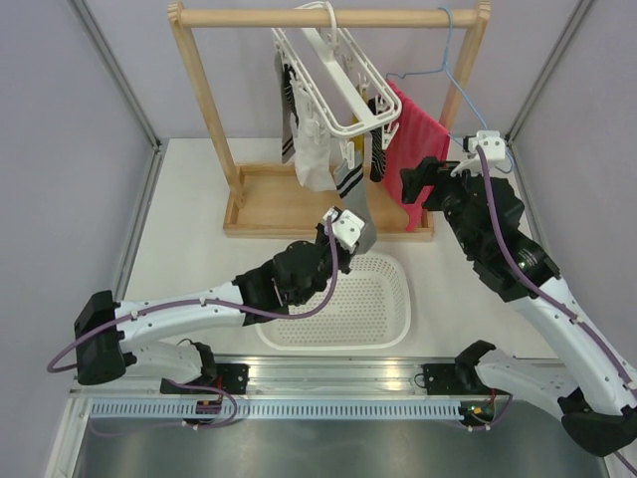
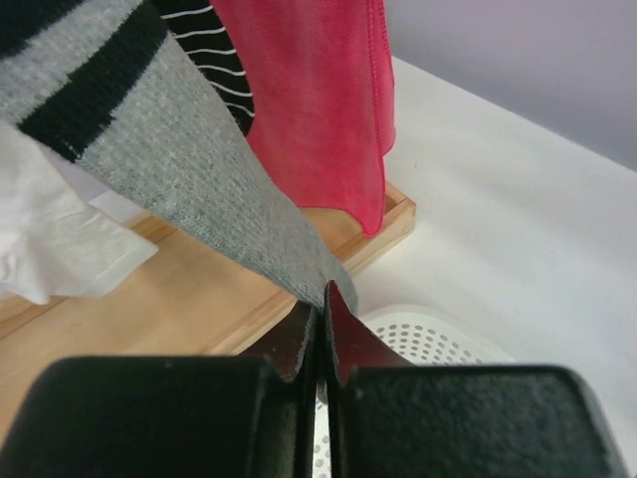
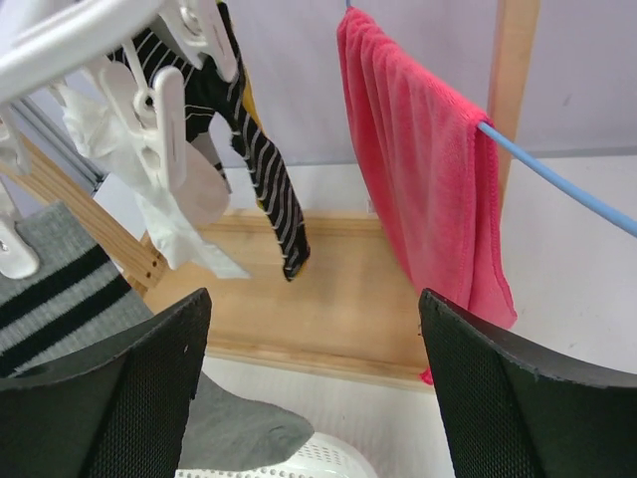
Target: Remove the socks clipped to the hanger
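Arms reach forward: left gripper (image 2: 320, 309) pinched shut on the grey sock's (image 2: 199, 189) toe, hanger (image 1: 328, 80) at its twelve o'clock; right gripper (image 1: 420, 184), at two o'clock, gapes empty beside the red towel (image 1: 420, 147); basket (image 1: 395, 321) at six.

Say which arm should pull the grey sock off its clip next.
Left. The left jaws are shut on the toe of the grey sock; the right jaws stand open and empty beside the red towel.

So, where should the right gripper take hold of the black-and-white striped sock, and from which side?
Probably pinch the striped sock near its free lower tip, coming from the red towel side: it hangs flat, with open space there, while the white sock crowds the other side.
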Action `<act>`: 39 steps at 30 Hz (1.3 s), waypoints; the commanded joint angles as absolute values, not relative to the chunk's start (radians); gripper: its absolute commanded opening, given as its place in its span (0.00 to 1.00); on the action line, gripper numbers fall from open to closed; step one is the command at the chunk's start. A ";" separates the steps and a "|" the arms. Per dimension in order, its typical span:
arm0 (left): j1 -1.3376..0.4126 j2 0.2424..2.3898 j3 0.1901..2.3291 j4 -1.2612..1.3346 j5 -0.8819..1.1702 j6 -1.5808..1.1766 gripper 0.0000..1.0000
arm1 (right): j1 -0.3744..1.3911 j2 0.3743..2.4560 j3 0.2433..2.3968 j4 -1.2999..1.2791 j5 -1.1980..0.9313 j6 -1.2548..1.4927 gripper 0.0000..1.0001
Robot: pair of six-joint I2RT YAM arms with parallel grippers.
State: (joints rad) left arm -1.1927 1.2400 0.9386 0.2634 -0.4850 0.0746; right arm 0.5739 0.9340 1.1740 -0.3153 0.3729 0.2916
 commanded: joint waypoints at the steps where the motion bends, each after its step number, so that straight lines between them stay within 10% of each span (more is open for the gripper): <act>1: -1.227 1.282 0.996 0.276 -0.603 0.187 0.02 | 0.635 0.980 1.271 -0.357 0.482 0.262 0.88; 39: -1.310 1.339 1.019 0.305 -0.677 0.394 0.02 | 1.046 1.377 1.845 -0.630 0.880 0.187 0.91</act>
